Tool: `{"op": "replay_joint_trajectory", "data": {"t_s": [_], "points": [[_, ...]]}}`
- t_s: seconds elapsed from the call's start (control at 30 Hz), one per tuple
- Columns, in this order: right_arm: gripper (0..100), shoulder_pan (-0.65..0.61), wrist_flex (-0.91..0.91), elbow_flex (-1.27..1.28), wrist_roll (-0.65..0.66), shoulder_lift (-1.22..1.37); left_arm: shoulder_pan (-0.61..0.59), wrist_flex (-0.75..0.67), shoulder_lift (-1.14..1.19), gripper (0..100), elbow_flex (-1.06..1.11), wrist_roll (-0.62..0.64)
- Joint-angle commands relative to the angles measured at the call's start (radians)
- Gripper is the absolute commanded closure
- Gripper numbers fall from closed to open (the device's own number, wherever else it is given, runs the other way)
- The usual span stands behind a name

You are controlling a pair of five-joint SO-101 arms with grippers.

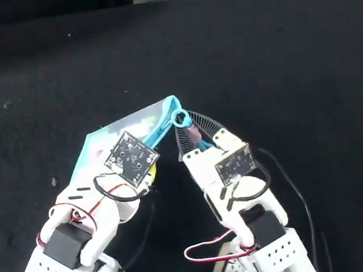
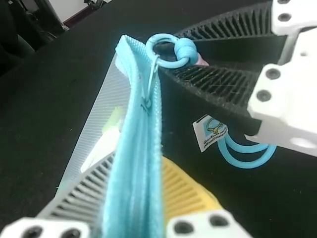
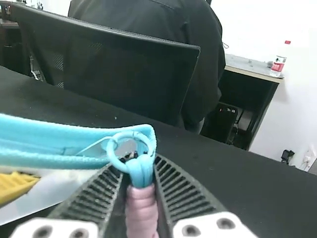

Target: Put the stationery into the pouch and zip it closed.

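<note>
There is one pouch point(image 1: 121, 128), two grippers, one ring pull, one pink bead, one small label and one loop of blue cord. The pouch is held up over the black table point(image 1: 278, 67), a little in from the edge where the arms stand and about midway between the left and right edges. One corner of it points toward the far edge. Its side is translucent and ribbed, with a pale yellowish shape showing faintly through it; what that shape is cannot be told. Along the top runs a light-blue zipper band point(image 2: 136, 148), whose two sides lie together over the stretch in view. The left gripper point(image 2: 141, 171) is clamped across this band, with a grey ribbed finger on one side and a yellow one on the other. At the band's far corner hangs the blue ring pull point(image 2: 165, 36), knotted to a cord that carries the pink bead point(image 3: 141, 208). The right gripper point(image 3: 133, 171) is pinched tight on that cord and bead just below the ring, between its black ribbed fingers. The label point(image 2: 210, 133) and the cord loop point(image 2: 245, 161) lie beside the right gripper.
</note>
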Motion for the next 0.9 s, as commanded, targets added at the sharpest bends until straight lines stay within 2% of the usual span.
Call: {"op": "replay_joint_trajectory", "data": {"t_s": [0.0,0.2,0.6,0.73,0.87], "points": [[98.8,0.026,0.034,-0.053,-0.015,-0.010,-0.012,0.028,0.037,97,0.005,0.012],[98.8,0.084,0.094,-0.099,-0.020,-0.010,-0.012,0.035,0.037,97,0.005,0.012],[98.8,0.086,0.106,-0.101,-0.015,-0.012,-0.012,0.032,0.037,97,0.004,0.012],[98.5,0.084,0.173,-0.125,0.000,-0.021,-0.013,0.031,0.037,97,0.004,0.012],[88.6,0.084,0.209,-0.145,0.072,-0.021,-0.013,0.029,0.037,97,0.004,0.012]]}}
